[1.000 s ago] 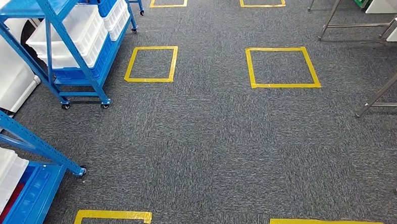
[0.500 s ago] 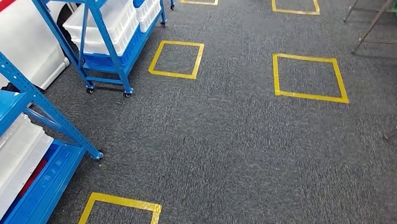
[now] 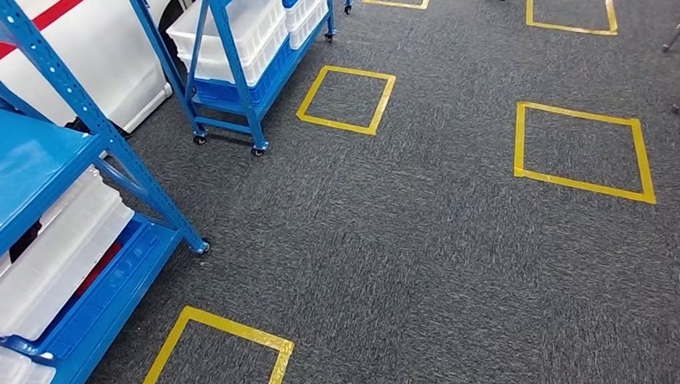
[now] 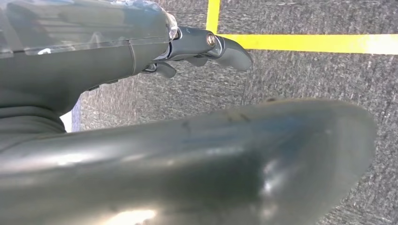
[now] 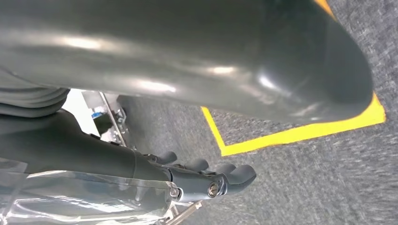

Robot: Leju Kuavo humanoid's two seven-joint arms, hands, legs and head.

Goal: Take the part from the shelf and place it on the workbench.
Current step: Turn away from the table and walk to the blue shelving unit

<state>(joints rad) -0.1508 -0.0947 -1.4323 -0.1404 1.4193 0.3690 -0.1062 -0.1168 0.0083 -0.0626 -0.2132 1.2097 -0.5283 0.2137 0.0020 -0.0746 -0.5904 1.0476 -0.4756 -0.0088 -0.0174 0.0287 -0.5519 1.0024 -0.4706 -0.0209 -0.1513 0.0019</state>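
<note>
1. Shelf (image 3: pixel 56 213): blue steel rack on the robot's left in the head view, holding white bins (image 3: pixel 49 257) on its lower tiers. A second rack (image 3: pixel 236 67) on castors stands further off, also with white bins.
2. Part: not identifiable; presumably in one of the bins on the near shelf, but none shows its contents from this angle.
3. Floor (image 3: pixel 426 266): grey carpet marked with yellow tape squares (image 3: pixel 345 99); one square lies just beside the near shelf's foot.
4. Left hand (image 4: pixel 206 49): hangs over the carpet near a yellow tape line. Fingers open, nearly straight, nothing in them as far as the wrist view shows; thumb fills the foreground.
5. Right hand (image 5: pixel 206 178): hangs over the carpet beside a tape corner. Fingers open, nearly straight, nothing held.
6. Key relation: the shelf lies to the left and forward, so the left hand is the nearer. Judged step: approach to the shelf, pick not yet begun.
7. Surface: workbench not identifiable from here.
</note>
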